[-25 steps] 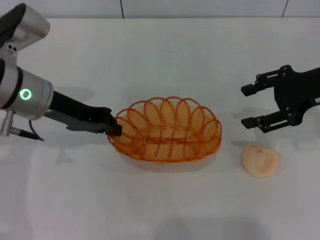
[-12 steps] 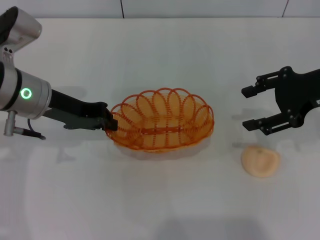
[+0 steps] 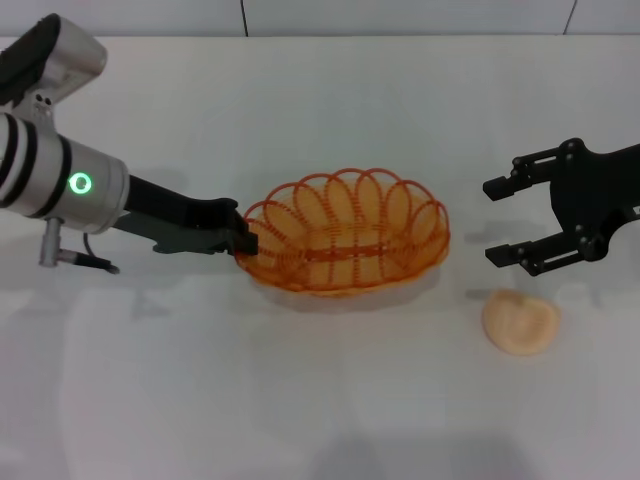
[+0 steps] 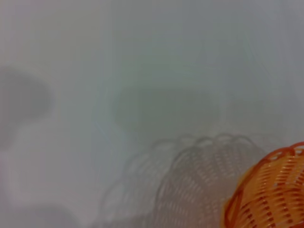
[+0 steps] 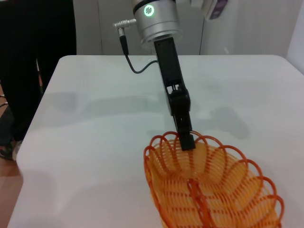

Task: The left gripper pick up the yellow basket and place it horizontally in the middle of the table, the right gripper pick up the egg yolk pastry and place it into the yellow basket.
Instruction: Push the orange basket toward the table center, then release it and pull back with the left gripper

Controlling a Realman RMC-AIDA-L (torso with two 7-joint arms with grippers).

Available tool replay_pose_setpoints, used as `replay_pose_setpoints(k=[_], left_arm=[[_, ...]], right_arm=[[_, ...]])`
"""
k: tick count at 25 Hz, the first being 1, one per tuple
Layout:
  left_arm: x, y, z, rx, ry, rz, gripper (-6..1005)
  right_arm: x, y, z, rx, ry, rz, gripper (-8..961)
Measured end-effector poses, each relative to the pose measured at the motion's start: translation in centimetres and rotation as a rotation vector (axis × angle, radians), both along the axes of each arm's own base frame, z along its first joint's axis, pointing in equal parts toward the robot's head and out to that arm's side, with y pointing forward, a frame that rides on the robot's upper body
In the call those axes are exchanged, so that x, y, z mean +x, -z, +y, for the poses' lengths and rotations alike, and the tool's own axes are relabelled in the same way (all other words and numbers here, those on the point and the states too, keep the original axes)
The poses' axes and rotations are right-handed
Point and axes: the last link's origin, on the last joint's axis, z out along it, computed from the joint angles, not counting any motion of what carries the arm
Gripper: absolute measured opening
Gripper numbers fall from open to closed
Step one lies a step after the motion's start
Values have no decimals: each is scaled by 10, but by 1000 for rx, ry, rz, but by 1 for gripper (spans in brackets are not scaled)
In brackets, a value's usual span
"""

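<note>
The yellow basket [image 3: 345,243], an oval orange wire basket with a scalloped rim, is in the middle of the table [image 3: 320,400], lying lengthwise across it. My left gripper [image 3: 244,240] is shut on the basket's left rim. The grip also shows in the right wrist view, where the left gripper [image 5: 186,141] clamps the basket [image 5: 209,185] at its rim. A part of the basket [image 4: 268,192] shows in the left wrist view. The egg yolk pastry [image 3: 520,321] lies on the table to the basket's right. My right gripper [image 3: 495,222] is open, above and just behind the pastry.
A cable [image 5: 137,66] hangs from the left arm's wrist. A person in dark clothes [image 5: 28,61] stands beyond the table's left edge in the right wrist view. The basket casts a shadow [image 4: 190,180] on the table beneath it.
My left gripper has moved the basket first left, then right and slightly back, toward the table's middle. The right gripper and the pastry have stayed almost still.
</note>
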Motion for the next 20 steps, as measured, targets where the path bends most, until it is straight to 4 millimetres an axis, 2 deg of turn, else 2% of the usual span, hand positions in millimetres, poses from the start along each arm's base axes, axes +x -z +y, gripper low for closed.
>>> replay_pose_setpoints(k=[17, 20], left_arm=[[11, 16, 5, -23, 41, 37, 99], [11, 16, 5, -25, 34, 33, 208]], right_arm=[[1, 2, 0, 4, 1, -1, 732], [1, 1, 0, 4, 2, -1, 732]])
